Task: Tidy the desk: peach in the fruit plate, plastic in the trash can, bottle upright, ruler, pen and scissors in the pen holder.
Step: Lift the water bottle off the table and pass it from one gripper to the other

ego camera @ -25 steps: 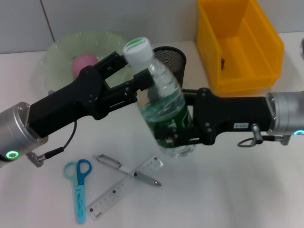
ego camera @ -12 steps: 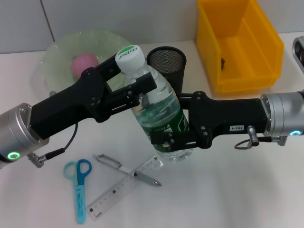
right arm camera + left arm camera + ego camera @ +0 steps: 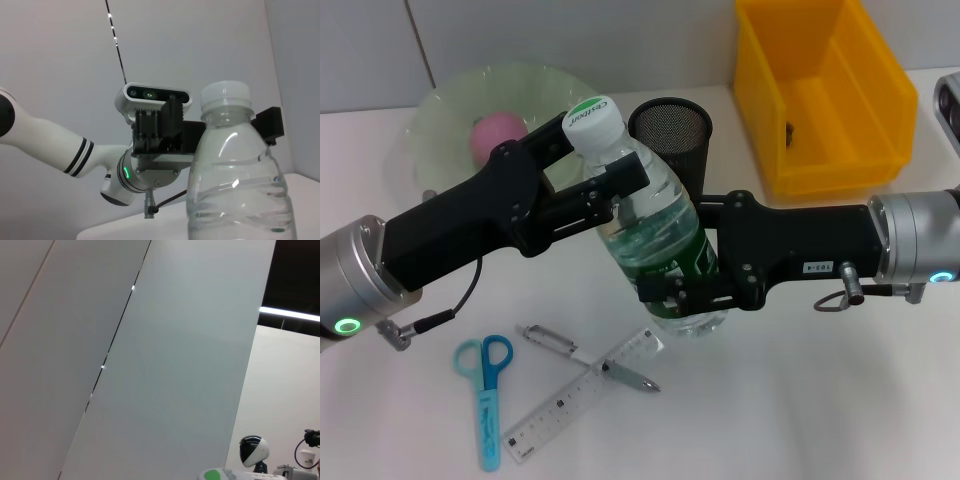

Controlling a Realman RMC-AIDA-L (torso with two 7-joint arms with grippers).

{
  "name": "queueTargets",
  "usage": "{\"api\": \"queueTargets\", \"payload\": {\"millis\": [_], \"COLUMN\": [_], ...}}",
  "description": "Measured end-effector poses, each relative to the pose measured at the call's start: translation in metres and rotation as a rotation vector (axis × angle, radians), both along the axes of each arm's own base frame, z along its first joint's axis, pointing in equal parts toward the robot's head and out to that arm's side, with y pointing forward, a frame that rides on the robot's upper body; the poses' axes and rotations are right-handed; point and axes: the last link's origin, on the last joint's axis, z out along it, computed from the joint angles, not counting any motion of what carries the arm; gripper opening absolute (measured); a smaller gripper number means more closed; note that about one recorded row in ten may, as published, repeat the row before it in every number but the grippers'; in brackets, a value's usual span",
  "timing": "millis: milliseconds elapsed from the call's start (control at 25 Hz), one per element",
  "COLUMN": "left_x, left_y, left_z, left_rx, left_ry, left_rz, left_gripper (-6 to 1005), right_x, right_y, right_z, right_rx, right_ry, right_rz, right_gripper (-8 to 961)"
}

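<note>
A clear water bottle (image 3: 655,235) with a green label and a white cap is held in the air above mid-table, tilted slightly left, also close up in the right wrist view (image 3: 240,185). My left gripper (image 3: 592,160) is shut on its neck just under the cap. My right gripper (image 3: 688,290) is shut on its lower body near the base. The pink peach (image 3: 498,135) lies in the pale green fruit plate (image 3: 440,110). Blue scissors (image 3: 488,395), a clear ruler (image 3: 582,395) and a pen (image 3: 585,355) lie on the table in front. The black mesh pen holder (image 3: 670,130) stands behind the bottle. The plastic is out of view.
A yellow bin (image 3: 820,90) stands at the back right, past the pen holder. The left wrist view shows mostly wall panels and the bottle cap's edge (image 3: 220,474). The ruler and pen cross each other just below the bottle's base.
The bottle's cap has come down and to the left since a second ago, with both grippers still on it. Nothing has moved in the last half second.
</note>
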Motion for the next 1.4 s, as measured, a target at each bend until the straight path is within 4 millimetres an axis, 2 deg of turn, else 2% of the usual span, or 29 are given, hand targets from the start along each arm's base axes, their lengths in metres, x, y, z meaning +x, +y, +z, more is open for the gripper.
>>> {"api": "queueTargets", "payload": {"millis": [280,480,720,1160,1400], "left_x": [0.001,0.0009,0.0011,0.0007,-0.0018], "left_y": [0.0014,0.0017,0.0019,0.0028,0.002], "left_z": [0.0005,0.0005,0.0007,0.0005,0.0016], "left_rx": [0.005,0.014,0.016,0.016,0.022], "left_ry": [0.006,0.009,0.007,0.014,0.016], "left_rz": [-0.006,-0.009,-0.009,-0.007,-0.001], "left_gripper": [859,734,533,513,454], "right_x": [-0.0006,-0.001,0.0001,-0.0004,-0.0009], "right_y": [0.0008,0.0009,0.0003,-0.0002,0.0], "right_z": [0.0004,0.0005,0.0,0.0002,0.0001], "right_rx": [0.001,-0.001,-0.006,-0.015,-0.017], "right_ry": [-0.001,-0.002,-0.011,-0.01,-0.009], "right_rz": [0.002,0.005,0.006,0.006,0.006], "right_gripper": [806,808,810,814,816]}}
